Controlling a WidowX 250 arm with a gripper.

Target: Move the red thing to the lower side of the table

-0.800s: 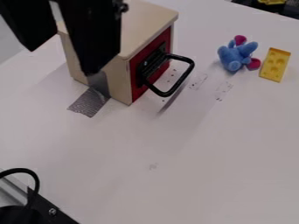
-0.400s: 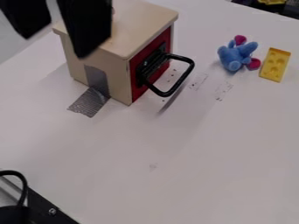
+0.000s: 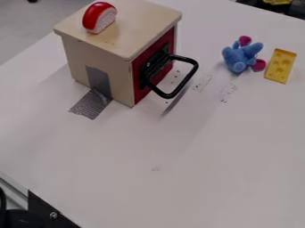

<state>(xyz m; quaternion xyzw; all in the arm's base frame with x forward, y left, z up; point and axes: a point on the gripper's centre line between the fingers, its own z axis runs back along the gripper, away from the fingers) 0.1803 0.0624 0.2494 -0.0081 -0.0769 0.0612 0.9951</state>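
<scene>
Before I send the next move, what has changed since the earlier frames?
The end effector drew away from the box toward the upper left, uncovering the red thing on the box's top; whether it was just let go there, I can't tell. The black cable at the lower left shifted left. The black handle, blue plush toy and yellow piece stayed put.

raised fixed view, slanting down across table
</scene>
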